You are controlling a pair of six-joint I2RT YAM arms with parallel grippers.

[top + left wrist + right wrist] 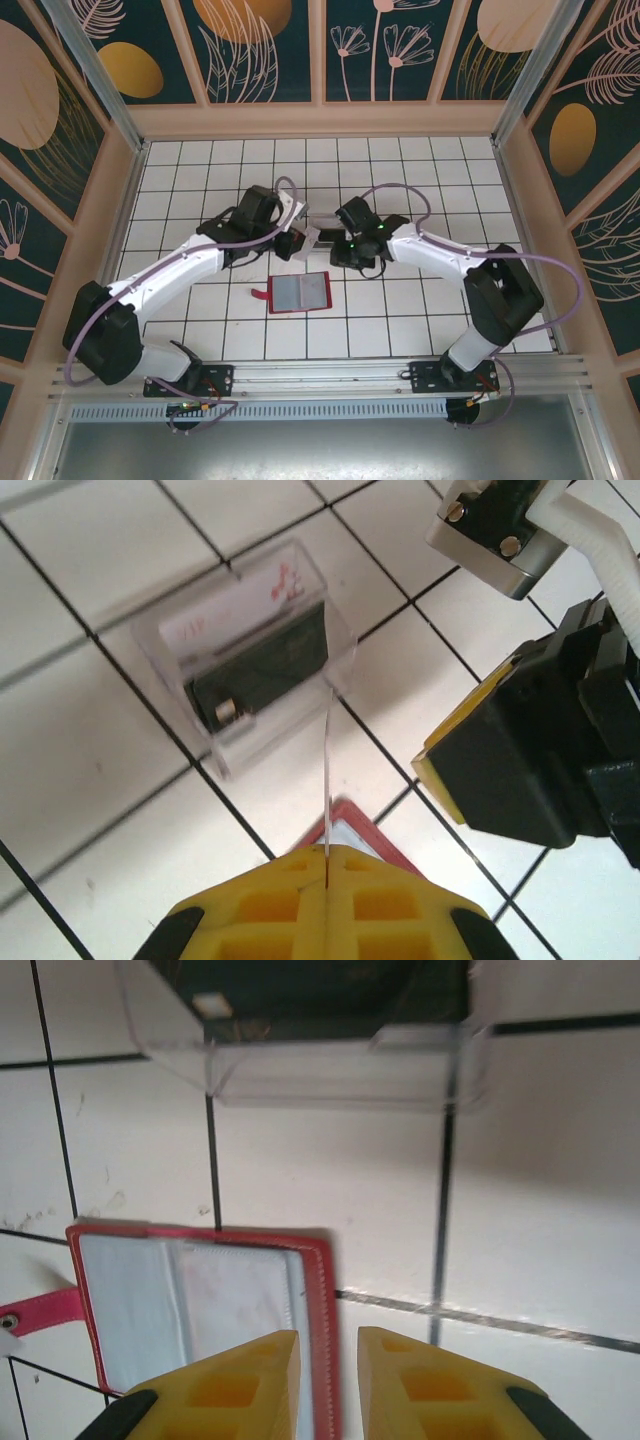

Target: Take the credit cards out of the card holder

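- On the left, black-and-yellow left pincer clamped shut on a thin flat credit card, seen edge-on so no telling its colour, poking out over the white tiled tabletop towards the box.
- Just beyond, small clear plastic box standing on the tabletop, far of the holder, with a dark and a white credit card inside.
- Nearer, small red folding card holder lying open and flat, grey inner side up, little red tab sticking out at its left; cannot tell whether any card sits in its sleeves.
- Probably light, stiff and slick, such a card: best pinched firmly and squarely by a short edge, lest it twist or slide out. Likely soft and light, the holder; apt to lift along with a card unless pinned at the red rim.
- On the right, right pincer hovering above the holder's edge, narrowly parted, holding nothing.
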